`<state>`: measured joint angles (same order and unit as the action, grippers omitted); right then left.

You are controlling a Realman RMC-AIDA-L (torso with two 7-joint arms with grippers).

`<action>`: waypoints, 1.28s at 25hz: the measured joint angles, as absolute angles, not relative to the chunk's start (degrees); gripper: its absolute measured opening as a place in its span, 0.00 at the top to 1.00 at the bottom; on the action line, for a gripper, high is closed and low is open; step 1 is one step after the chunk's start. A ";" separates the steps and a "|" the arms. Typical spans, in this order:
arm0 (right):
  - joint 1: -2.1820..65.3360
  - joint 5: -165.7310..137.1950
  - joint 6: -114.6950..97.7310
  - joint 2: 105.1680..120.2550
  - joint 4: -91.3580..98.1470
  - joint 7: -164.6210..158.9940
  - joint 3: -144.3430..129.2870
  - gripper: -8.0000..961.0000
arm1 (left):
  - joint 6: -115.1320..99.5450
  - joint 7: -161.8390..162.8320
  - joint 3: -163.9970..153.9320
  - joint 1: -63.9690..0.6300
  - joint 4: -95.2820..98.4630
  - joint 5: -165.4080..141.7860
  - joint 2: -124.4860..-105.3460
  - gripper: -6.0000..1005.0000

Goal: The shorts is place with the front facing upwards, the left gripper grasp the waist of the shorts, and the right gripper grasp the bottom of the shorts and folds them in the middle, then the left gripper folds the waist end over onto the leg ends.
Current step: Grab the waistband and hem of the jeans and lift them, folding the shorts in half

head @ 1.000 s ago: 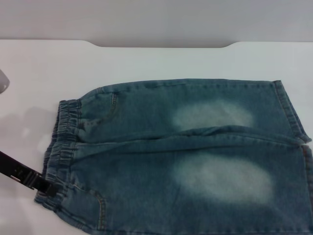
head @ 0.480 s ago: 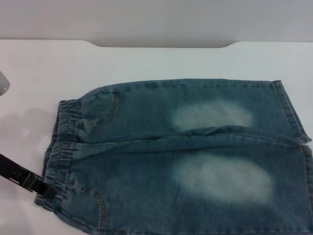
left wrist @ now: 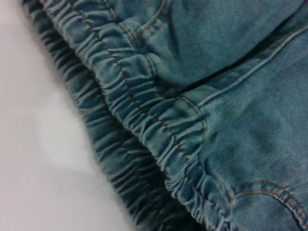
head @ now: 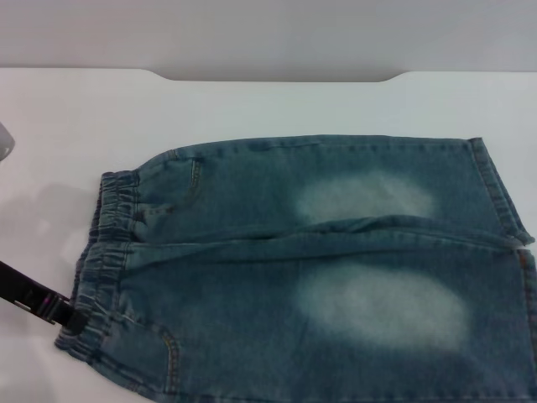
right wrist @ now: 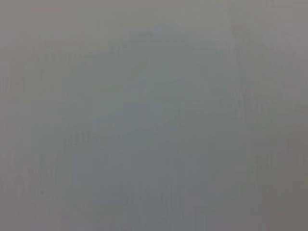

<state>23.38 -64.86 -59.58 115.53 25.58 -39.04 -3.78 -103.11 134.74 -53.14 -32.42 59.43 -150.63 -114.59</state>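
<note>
The blue denim shorts (head: 336, 252) lie flat and front up on the white table (head: 252, 109). Their gathered waist (head: 109, 243) is at the left and the leg ends (head: 503, 201) at the right. Two pale patches mark the thighs. My left gripper (head: 71, 317) reaches in from the lower left as a black bar, and its tip touches the near corner of the waist. In the left wrist view the ruffled waist (left wrist: 159, 125) shows from close up with bare table beside it. The right gripper is out of view; its wrist view shows only a plain grey surface.
The table's far edge (head: 277, 77) has a shallow notch in the middle. A pale rounded object (head: 4, 138) pokes in at the left edge. The shorts run off the picture at the near and right sides.
The left gripper's tip has shifted a little to the left along the near waist corner, and that corner of the waistband has shifted slightly left with it.
</note>
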 joint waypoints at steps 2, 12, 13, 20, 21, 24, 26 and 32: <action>23.38 -64.85 -59.58 115.54 25.58 -39.03 -3.77 0.40 | -102.88 134.74 -52.97 -32.49 59.54 -151.04 -114.66 0.85; 22.49 -69.98 -60.05 115.52 31.04 -52.20 -8.99 0.40 | -102.29 134.74 -53.05 -33.34 59.29 -151.87 -114.82 0.96; 22.09 -72.13 -60.33 115.36 33.18 -57.42 -10.61 0.40 | -102.28 134.74 -53.17 -33.48 59.20 -151.87 -114.84 0.96; 21.76 -93.57 -72.00 110.00 46.38 -95.07 -16.75 0.40 | -101.92 134.74 -53.37 -34.52 59.08 -151.88 -114.95 0.96; 22.37 -98.10 -75.04 109.34 49.07 -99.67 -16.65 0.40 | -101.82 134.74 -53.38 -34.67 59.07 -151.89 -114.99 0.96; 25.10 -112.40 -84.06 108.17 58.54 -111.13 -16.59 0.40 | -101.71 134.74 -53.42 -35.37 59.07 -151.89 -115.34 0.96; 27.68 -121.96 -91.25 107.37 63.62 -116.59 -16.83 0.40 | -101.70 134.74 -53.43 -35.86 59.09 -151.88 -115.51 0.96; 34.76 -140.95 -106.20 105.35 67.16 -115.88 -19.70 0.40 | -101.63 134.65 -53.43 -36.59 59.08 -151.87 -115.66 0.96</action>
<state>34.76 -140.95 -106.20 105.35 67.16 -115.88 -19.70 -101.63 134.65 -53.43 -36.58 59.08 -151.87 -115.66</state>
